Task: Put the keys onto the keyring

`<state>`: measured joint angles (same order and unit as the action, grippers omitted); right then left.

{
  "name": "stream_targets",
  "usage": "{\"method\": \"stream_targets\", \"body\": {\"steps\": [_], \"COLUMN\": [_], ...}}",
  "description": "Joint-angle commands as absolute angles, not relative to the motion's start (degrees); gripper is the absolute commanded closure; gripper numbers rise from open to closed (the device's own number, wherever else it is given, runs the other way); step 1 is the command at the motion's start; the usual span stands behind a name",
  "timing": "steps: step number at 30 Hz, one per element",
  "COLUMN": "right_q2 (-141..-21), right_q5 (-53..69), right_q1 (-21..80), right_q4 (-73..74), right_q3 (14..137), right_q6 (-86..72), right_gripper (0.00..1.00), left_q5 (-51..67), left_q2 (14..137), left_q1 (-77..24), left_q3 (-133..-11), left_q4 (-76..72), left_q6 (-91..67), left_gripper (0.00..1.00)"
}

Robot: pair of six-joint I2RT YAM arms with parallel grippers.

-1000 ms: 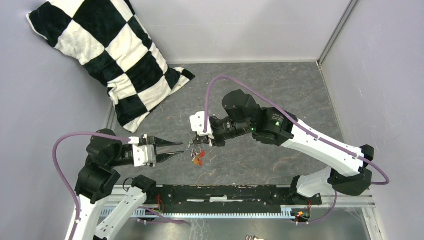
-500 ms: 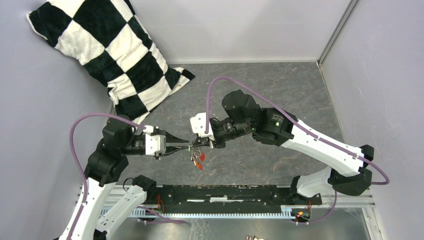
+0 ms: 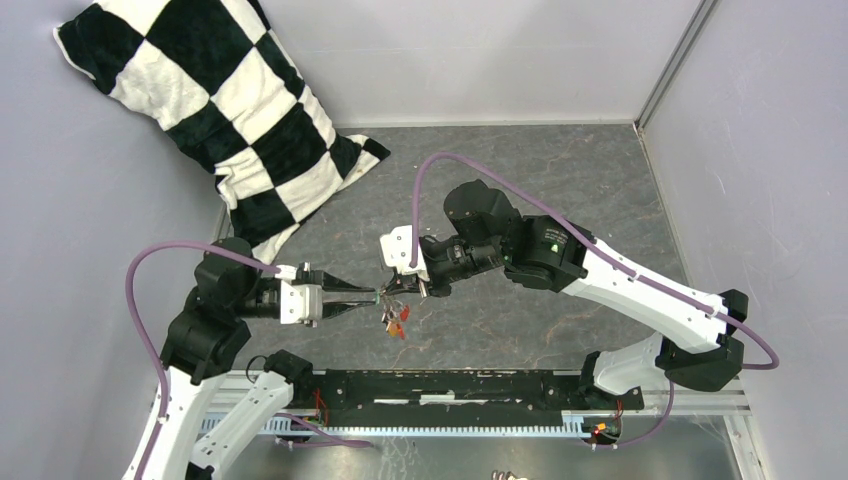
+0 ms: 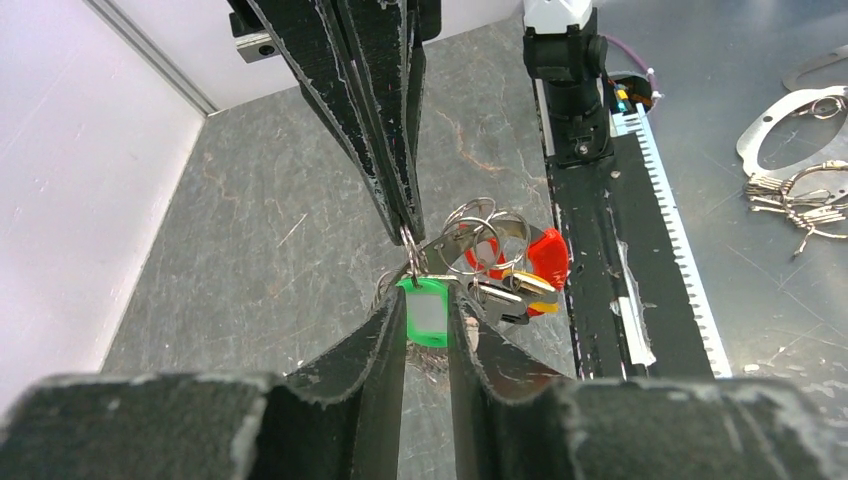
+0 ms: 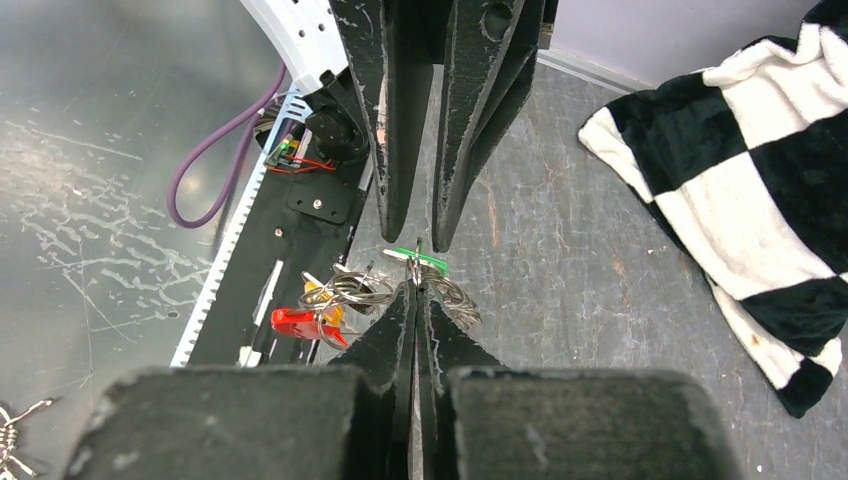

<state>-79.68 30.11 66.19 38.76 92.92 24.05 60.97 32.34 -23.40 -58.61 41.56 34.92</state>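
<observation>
My right gripper (image 3: 392, 292) hangs above the table's middle, shut on the wire of the silver keyring (image 5: 355, 290). Its tips (image 5: 416, 290) pinch the coil. The red key (image 5: 300, 322) and the yellow key (image 5: 325, 300) dangle from the ring (image 4: 480, 235), seen in the top view as a small bunch (image 3: 397, 318). My left gripper (image 3: 372, 296) reaches in from the left, tip to tip with the right one. Its fingers (image 4: 428, 300) are part open around the plastic head of the green key (image 4: 428, 312), which sits right at the ring.
A black-and-white checked pillow (image 3: 220, 110) leans in the back left corner. A black rail (image 3: 450, 385) runs along the near edge between the arm bases. Spare rings (image 4: 800, 190) lie on the metal surface beyond the rail. Grey walls enclose three sides.
My left arm has moved only a little, close to the right gripper, and its jaws have narrowed around the green key. The right arm has stayed still.
</observation>
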Motion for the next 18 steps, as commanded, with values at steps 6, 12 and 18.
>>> {"method": "stream_targets", "body": {"steps": [6,12,18], "right_q2": [-80.5,-80.7,-80.8], "right_q5": [32.8,32.9,33.3], "right_q1": [65.9,65.9,66.0], "right_q4": [38.1,38.2,37.4], "right_q3": [94.6,94.8,94.9], "right_q6": [24.0,23.9,23.0], "right_gripper": [1.00,1.00,1.00], "left_q5": [62.3,62.6,63.4], "left_q2": [32.9,32.7,31.8], "left_q1": [-23.6,-23.5,-23.6], "left_q3": [-60.1,-59.6,-58.8], "left_q4": [39.9,39.2,39.4], "left_q6": [36.5,35.9,35.9], "left_gripper": [0.75,0.80,0.87]}}
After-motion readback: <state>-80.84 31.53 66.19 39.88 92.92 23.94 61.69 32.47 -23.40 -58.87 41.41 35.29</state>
